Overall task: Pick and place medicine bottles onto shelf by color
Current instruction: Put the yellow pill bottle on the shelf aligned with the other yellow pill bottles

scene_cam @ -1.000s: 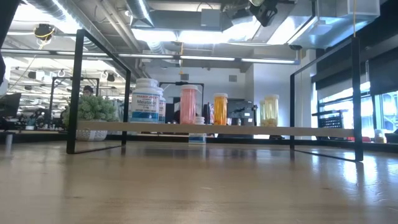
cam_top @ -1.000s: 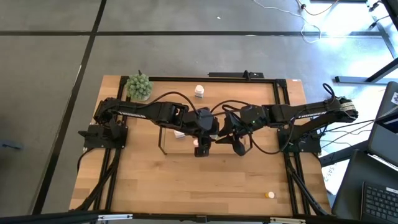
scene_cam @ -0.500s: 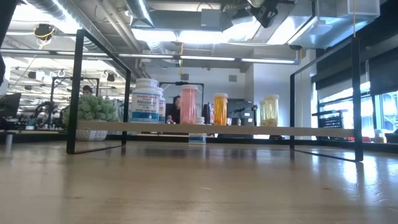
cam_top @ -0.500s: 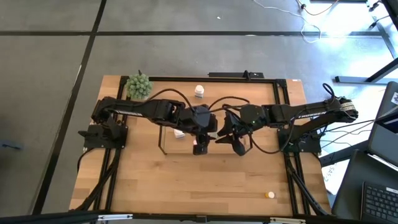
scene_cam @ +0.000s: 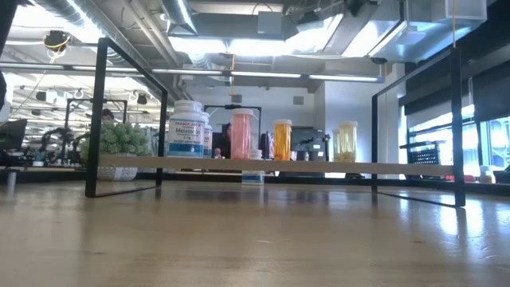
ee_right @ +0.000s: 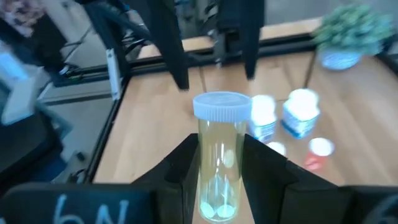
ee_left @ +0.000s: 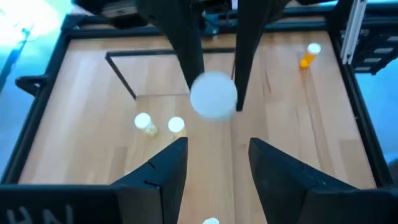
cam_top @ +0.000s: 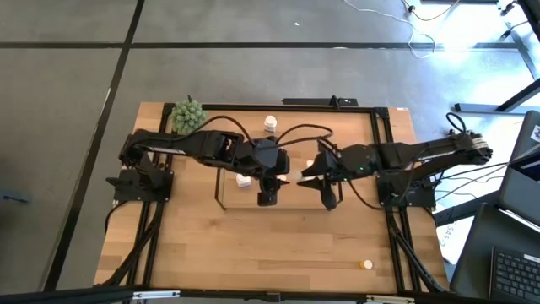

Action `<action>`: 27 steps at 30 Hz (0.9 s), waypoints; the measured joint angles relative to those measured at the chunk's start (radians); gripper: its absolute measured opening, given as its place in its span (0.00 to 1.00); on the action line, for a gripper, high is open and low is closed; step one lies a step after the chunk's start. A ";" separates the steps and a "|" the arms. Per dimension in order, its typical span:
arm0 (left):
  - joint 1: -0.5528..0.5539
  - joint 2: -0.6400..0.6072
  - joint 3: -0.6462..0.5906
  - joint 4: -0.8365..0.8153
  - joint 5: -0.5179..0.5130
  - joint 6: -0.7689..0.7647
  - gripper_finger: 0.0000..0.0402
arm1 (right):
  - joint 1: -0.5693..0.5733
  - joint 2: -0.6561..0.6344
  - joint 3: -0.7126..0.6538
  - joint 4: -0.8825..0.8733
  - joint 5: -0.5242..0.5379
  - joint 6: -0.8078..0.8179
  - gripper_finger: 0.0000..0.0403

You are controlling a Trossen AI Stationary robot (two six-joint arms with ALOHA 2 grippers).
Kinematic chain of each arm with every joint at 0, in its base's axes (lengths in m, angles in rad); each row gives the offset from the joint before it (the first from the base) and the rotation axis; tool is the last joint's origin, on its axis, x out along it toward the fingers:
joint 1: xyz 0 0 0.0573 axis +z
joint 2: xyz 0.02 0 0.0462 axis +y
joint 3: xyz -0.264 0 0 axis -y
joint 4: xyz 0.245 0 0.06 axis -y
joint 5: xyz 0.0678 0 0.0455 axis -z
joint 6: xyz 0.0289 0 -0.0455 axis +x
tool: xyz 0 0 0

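Observation:
The shelf (scene_cam: 319, 167) stands mid-table and carries white (scene_cam: 188, 127), pink (scene_cam: 241, 131), orange (scene_cam: 282, 139) and cream (scene_cam: 347, 142) medicine bottles, all upright. Above it my two grippers face each other. My right gripper (ee_right: 221, 177) is shut on a clear bottle (ee_right: 219, 155) that has a white cap and pale pills. My left gripper (ee_left: 214, 168) is open with nothing between its fingers. In the left wrist view, a white cap (ee_left: 213, 94) shows between the right gripper's fingers. An orange bottle (cam_top: 365, 264) lies near the table's near right corner. My right gripper pinches the clear bottle's body below the cap (ee_right: 205, 163) between its two fingers, one on each side. The fingers come from the table's right, slanting a little downward. The bottle leans in the hold, cap toward the left gripper, lifted clear of the shelf.
A green plant (cam_top: 188, 116) sits at the far left corner. A lone white bottle (cam_top: 270, 124) stands by the far edge, behind the shelf. The black table frame (cam_top: 384, 135) runs round the board. Bare wood lies between the shelf and the near edge.
My left gripper has risen a little, and it now hides the pink bottle in the high view. My right gripper has risen slightly with its bottle, and its wrist has turned.

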 joint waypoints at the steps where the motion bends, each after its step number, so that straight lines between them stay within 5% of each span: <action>1: 0.000 -0.004 0.000 0.003 -0.002 0.000 0.41 | 0.013 -0.013 0.000 -0.008 0.034 0.000 0.27; 10: 0.000 -0.049 0.001 -0.011 -0.076 0.008 0.41 | 0.173 -0.041 0.000 -0.044 0.405 0.060 0.27; 22: 0.000 -0.049 0.001 -0.057 -0.136 0.025 0.41 | 0.389 0.009 0.000 -0.139 0.886 0.415 0.27; 27: 0.003 -0.049 0.001 -0.057 -0.151 0.087 0.41 | 0.435 0.087 0.000 -0.114 1.011 0.494 0.27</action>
